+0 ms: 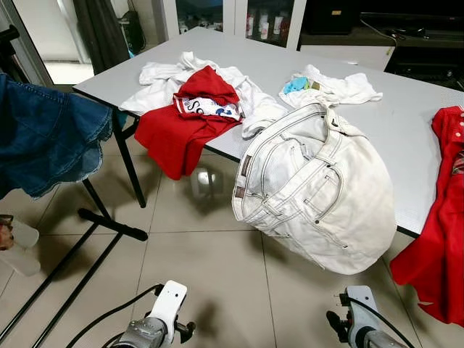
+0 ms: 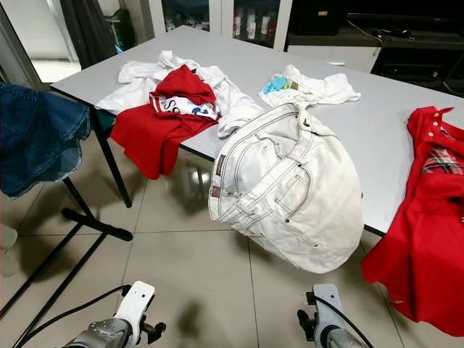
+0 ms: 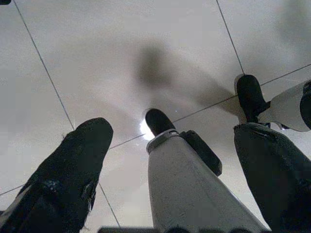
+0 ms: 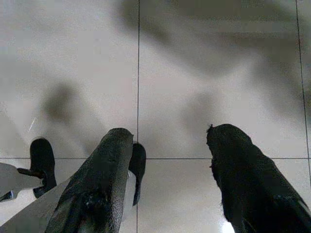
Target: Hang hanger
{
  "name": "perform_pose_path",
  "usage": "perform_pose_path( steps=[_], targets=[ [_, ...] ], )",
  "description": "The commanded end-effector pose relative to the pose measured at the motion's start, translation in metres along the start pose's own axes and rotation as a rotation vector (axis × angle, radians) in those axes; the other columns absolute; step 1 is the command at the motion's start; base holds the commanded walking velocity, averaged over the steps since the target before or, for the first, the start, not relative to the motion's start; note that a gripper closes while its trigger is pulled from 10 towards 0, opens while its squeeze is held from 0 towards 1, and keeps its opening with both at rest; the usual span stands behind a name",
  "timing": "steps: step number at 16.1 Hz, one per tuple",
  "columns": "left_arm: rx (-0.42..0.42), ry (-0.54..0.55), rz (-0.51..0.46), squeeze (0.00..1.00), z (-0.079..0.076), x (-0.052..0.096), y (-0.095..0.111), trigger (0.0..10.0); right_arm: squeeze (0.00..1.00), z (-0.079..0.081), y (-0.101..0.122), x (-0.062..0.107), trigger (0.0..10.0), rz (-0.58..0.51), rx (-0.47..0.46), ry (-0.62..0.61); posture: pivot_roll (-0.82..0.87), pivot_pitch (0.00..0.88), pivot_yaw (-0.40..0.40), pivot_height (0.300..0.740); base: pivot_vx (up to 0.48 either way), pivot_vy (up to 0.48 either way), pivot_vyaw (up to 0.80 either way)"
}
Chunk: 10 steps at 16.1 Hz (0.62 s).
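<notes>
Head views: white jeans (image 1: 312, 188) draped off grey table (image 1: 406, 130) edge, red shirt (image 1: 177, 127) on white clothes, denim garment (image 1: 43, 138) hanging at left; hanger's whereabouts impossible to tell | Left wrist: left gripper (image 3: 170, 160) spread wide over tiled floor (image 3: 97, 58), grasping nothing | Right wrist: right gripper (image 4: 167, 174) likewise parted, empty

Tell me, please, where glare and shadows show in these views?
Left eye view: a bright ceiling reflection on the floor tiles under the grey table. Left wrist view: a small hot glare spot behind the open left claw, soft shadows above. Right wrist view: blurry shadows beyond the open right claw.
</notes>
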<state>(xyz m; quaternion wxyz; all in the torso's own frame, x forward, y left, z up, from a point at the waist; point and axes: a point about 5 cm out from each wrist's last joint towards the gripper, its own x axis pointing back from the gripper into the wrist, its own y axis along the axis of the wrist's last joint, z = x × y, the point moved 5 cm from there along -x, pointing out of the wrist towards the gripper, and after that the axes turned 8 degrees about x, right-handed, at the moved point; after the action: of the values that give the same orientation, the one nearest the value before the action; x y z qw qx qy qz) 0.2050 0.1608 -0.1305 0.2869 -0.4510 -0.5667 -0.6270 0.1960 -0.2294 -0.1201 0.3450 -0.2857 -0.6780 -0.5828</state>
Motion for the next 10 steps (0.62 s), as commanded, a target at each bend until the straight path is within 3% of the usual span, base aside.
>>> perform_pose_path(
  steps=[1, 10],
  targets=[
    [0.000, 0.007, 0.007, 0.00, 0.0008, 0.0002, -0.0041, 10.0, 0.00, 0.0024, -0.0032, 0.0006, 10.0, 0.003, 0.009, 0.007, -0.15, 0.000, 0.008, 0.740, 0.000, 0.000, 0.00],
    [0.001, 0.007, 0.002, 0.00, -0.0010, -0.0003, -0.0022, 10.0, 0.00, 0.0038, -0.0022, 0.0002, 10.0, 0.001, 0.029, 0.015, -0.15, 0.000, 0.006, 0.740, 0.000, 0.000, 0.00]
  ],
)
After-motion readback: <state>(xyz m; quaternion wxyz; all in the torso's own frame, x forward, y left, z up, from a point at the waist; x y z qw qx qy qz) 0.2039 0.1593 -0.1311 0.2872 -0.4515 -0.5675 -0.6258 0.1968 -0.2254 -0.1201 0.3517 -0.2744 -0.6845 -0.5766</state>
